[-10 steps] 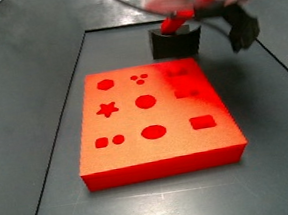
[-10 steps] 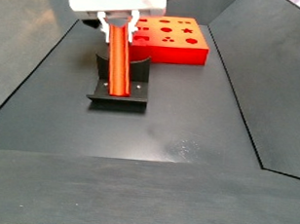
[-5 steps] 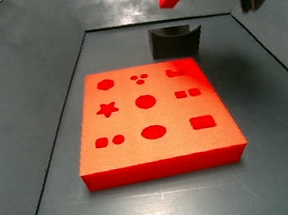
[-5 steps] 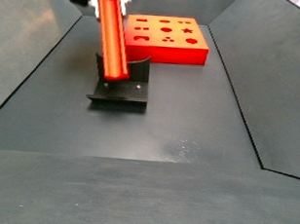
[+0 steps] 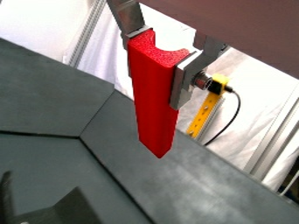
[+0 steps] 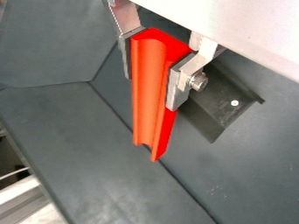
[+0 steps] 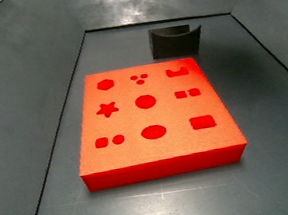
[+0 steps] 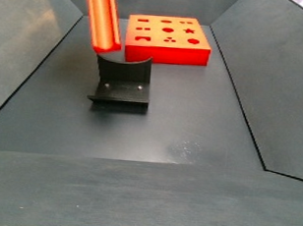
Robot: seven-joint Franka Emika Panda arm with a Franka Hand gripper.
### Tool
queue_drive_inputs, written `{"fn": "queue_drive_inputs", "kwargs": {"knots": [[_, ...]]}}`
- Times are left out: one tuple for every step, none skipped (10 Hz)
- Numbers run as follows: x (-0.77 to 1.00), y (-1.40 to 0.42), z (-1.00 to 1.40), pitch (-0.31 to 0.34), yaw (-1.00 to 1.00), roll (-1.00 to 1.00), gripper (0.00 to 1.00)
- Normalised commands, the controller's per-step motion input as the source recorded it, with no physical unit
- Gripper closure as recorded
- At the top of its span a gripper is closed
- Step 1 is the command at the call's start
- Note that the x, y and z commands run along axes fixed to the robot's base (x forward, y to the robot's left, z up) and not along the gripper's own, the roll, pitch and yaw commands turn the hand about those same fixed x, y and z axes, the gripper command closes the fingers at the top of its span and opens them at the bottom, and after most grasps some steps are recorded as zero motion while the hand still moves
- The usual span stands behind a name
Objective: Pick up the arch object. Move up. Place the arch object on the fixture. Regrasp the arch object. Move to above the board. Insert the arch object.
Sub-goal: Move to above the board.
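So in both wrist views the gripper (image 5: 163, 54) (image 6: 158, 61) was seen clamped on the one arch object (image 5: 156, 96) (image 6: 152, 87). In both side views it had been lifted clear of the single fixture (image 7: 175, 40) (image 8: 121, 80), so regrasping looked done; one board (image 7: 153, 118) (image 8: 167, 39) awaited.
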Motion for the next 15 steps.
{"fn": "queue_drive_inputs", "kwargs": {"knots": [[0.10, 0.12, 1.00, -0.033, 0.05, -0.03, 1.00], [0.09, 0.11, 1.00, -0.017, 0.02, -0.03, 1.00], [0.08, 0.09, 1.00, 0.007, 0.01, -0.03, 1.00], [0.07, 0.07, 0.94, 0.036, 0.00, -0.04, 1.00], [0.05, 0.03, 0.72, 0.070, 0.00, -0.04, 1.00], [0.03, 0.01, 0.55, 0.093, 0.01, -0.05, 1.00], [0.02, 0.00, 0.39, 0.117, 0.02, -0.05, 1.00], [0.02, -0.01, 0.23, 0.136, 0.04, -0.06, 1.00], [-0.63, -1.00, 0.02, -0.137, -0.08, -1.00, 1.00], [-0.64, -1.00, 0.03, -0.157, -0.07, -1.00, 1.00], [-0.68, -1.00, 0.03, -0.179, -0.08, -1.00, 1.00], [-0.69, -1.00, 0.02, -0.195, -0.08, -1.00, 1.00], [-0.71, -1.00, 0.02, -0.220, -0.08, -1.00, 1.00], [-0.73, -1.00, 0.02, -0.233, -0.09, -1.00, 1.00], [-0.77, -1.00, 0.02, -0.252, -0.10, -1.00, 1.00]]}}
